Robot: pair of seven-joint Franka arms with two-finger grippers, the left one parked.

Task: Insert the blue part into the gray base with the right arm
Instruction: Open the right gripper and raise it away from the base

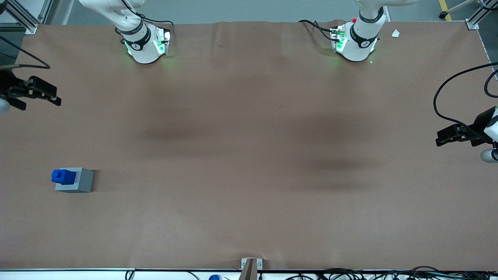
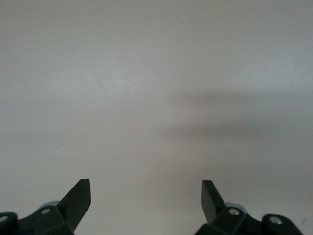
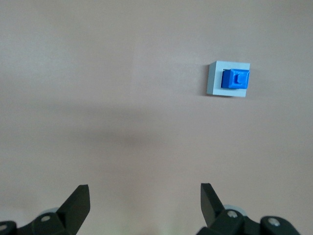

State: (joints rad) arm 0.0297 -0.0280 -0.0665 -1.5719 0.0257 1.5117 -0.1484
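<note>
Gray base (image 1: 76, 181) sits on the desk (image 1: 249, 155) toward the working arm's end, nearer the front camera than the right arm's mount. Blue part (image 1: 63, 176) is seated in the base's top recess, upright, narrower step on top; it rises above the gray rim. Same in the wrist view: blue part (image 3: 235, 79) inside the gray base (image 3: 213, 78), gray border visible around most of it, and the blue block sits close to one edge of the base rather than centred.

Gripper (image 1: 50, 96) of the right arm (image 1: 132, 29) hangs at the working arm's edge of the desk, farther from the front camera than the base, well apart from it, holding nothing. Wrist view shows the fingers (image 3: 78, 201) spread wide with only bare desk between them.

Desk is covered by a brown sheet, matte, with soft dark shadow patches across the middle. Both arm mounts stand at the desk edge farthest from the camera, green lights on. Small white scrap (image 1: 395, 33) lies near the parked arm's mount. Metal bracket (image 1: 251, 265) sits at the camera-side edge, cables (image 1: 373, 273) run along that edge. Gray floor (image 1: 253, 9) shows past the desk.
</note>
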